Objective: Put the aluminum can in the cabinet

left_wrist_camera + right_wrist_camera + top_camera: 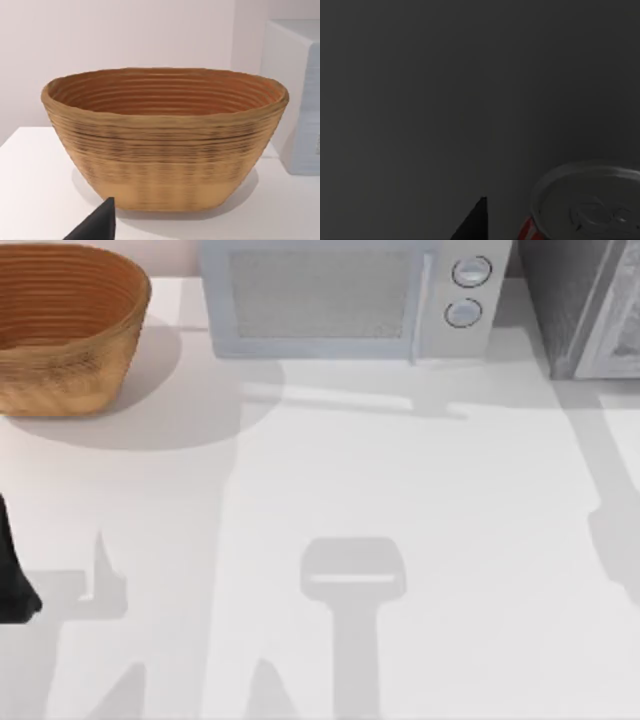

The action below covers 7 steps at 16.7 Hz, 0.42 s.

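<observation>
- The left arm (14, 575) is sitting parked at the table's 9 o'clock edge, a dark sliver.
- One black fingertip (97, 225) is poking into the left wrist view.
- Another fingertip (472, 222) is showing in the right wrist view.

We see the can (585, 210) in our right wrist view: upright, its silver top with the pull tab facing the camera, a strip of red side with white marking just below the rim, dim grey surface behind it. From the top view, the cabinet (585, 305) stands at the table's far right corner, speckled dark grey side, lighter grey framed door panel
</observation>
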Available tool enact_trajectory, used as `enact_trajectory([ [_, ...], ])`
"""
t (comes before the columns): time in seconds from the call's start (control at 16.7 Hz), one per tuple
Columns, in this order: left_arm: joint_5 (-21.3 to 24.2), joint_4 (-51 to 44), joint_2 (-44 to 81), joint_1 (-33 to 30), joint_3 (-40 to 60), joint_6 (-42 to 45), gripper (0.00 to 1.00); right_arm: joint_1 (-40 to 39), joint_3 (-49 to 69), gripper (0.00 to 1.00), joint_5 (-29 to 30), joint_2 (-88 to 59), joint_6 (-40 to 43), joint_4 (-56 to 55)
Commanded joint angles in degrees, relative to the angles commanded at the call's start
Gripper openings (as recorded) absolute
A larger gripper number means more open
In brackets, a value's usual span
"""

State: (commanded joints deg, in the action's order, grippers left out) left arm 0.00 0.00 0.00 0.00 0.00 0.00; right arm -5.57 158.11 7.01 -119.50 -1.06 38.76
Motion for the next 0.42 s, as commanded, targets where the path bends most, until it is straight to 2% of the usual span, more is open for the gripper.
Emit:
enact_trajectory([
  [0.06,0.0,0.0,0.0,0.0,0.0,0.0,1.0,0.0,0.0,0.98,0.0,0.0,0.0,0.0],
  [0.12,0.0,0.0,0.0,0.0,0.0,0.0,1.0,0.0,0.0,1.0,0.0,0.0,0.0,0.0],
  [0.42,0.0,0.0,0.0,0.0,0.0,0.0,1.0,0.0,0.0,1.0,0.0,0.0,0.0,0.0],
])
